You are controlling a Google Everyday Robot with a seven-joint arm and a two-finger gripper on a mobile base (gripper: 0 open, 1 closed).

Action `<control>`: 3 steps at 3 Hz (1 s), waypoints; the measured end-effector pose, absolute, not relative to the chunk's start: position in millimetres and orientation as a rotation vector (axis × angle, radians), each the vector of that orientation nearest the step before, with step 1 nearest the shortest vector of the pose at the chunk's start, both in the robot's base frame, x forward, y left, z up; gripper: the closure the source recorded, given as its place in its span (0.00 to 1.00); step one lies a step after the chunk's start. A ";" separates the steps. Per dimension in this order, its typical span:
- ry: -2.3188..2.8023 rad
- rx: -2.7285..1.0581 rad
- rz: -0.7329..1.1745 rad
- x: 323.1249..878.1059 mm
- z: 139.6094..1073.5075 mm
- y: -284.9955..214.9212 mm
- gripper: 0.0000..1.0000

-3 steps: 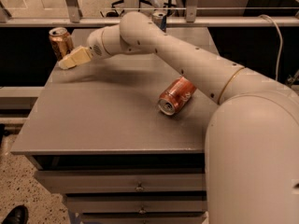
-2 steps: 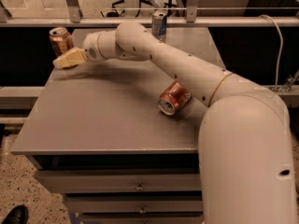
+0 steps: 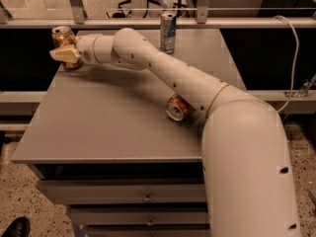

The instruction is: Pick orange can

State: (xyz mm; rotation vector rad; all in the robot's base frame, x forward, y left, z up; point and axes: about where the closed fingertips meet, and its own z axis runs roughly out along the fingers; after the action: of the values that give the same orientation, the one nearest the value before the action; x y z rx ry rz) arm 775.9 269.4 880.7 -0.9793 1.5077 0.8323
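The orange can stands upright at the far left corner of the grey table. It has a coppery body and a silver top rim. My gripper is right at the can, in front of its lower half and covering it. Only the can's top part shows above the gripper. My white arm reaches across the table from the lower right to that corner.
A redder can lies on its side near the table's middle right, partly under my arm. A slim silver-and-blue can stands at the far edge. A metal rail runs behind the table. Drawers sit below the front edge.
My gripper has moved left and farther back, from a little short of the orange can to right against it. The cans have not moved.
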 end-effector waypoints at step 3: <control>1.308 -1.032 0.872 730.0 942.5 227.9 1.00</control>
State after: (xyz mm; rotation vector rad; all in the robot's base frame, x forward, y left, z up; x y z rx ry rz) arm 730.0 227.9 942.5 -1.0321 1.3079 0.8716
